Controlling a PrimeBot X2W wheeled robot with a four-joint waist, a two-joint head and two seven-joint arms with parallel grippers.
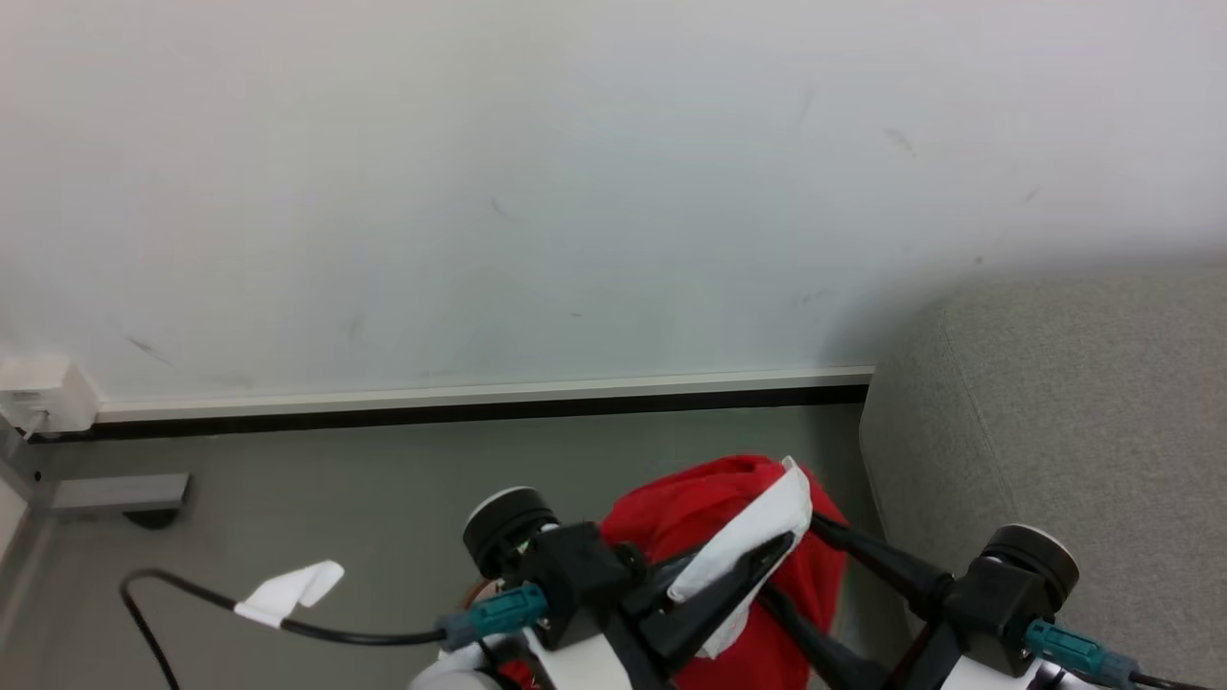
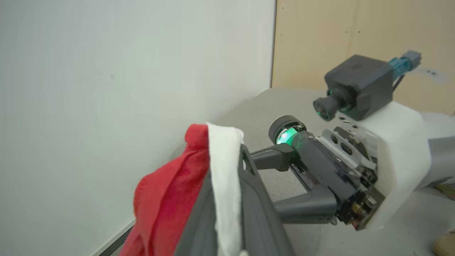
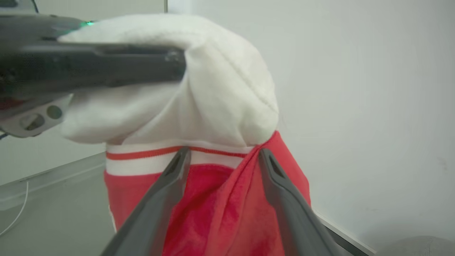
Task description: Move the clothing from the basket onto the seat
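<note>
The clothing, red with a white panel, hangs in the air low in the head view, just left of the seat, a light grey sofa. My left gripper is shut on the white panel; in its wrist view the cloth is clamped between the two fingers. From the right, my right gripper reaches in with its fingers spread. In the right wrist view those open fingers straddle a red fold of the clothing below the white part. The basket is out of view.
A white wall with a pale skirting board runs behind. Above the grey floor hangs a black cable with a white tag. A white box and a grey foot sit at far left. A wooden panel stands behind the sofa.
</note>
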